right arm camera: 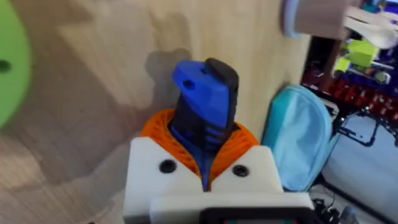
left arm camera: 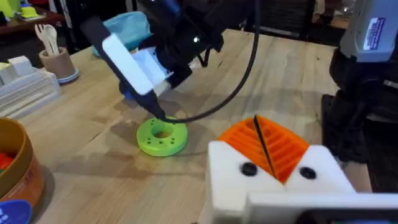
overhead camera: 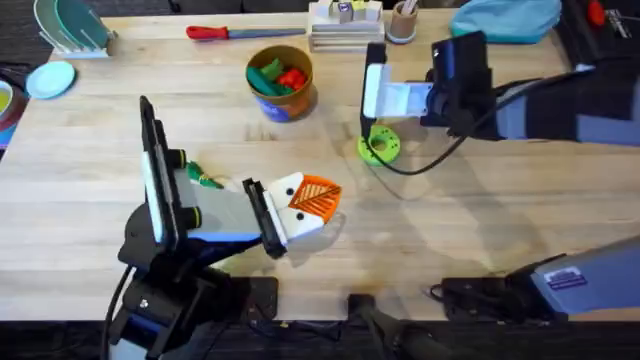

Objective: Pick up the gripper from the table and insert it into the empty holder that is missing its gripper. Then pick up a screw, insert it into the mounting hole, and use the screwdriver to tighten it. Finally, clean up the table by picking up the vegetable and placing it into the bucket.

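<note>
right gripper point(overhead camera: 374, 122): clenched on a blue-and-black stubby tool point(right arm camera: 202, 99). It is on the far side of the round green plastic disc with holes point(overhead camera: 379, 147), right of centre on the light wooden table point(overhead camera: 480, 230).
tool tip: in the left wrist view no tip meets the disc's point(left arm camera: 161, 137) top face.
left gripper point(overhead camera: 316, 197): orange pads pressed together, nothing visible between them. It sits low over the table, near-left of the disc and apart from it.
screwdriver: the red-handled slim screwdriver with a grey metal shaft point(overhead camera: 225, 32) lies at the far edge, well clear of both arms.
vegetable: the small thin green toy vegetable point(overhead camera: 205, 180) lies on the table just beside the left arm, not yet cleared.
bucket: the short round tan-orange bucket with a blue base band point(overhead camera: 290, 100) stands far of centre, with green and red pieces inside.
step: we judge it's fastening work at the disc. Cleanup hasn't started.
next: bring the tool over to the disc. The left gripper is the closer one for the vegetable.
</note>
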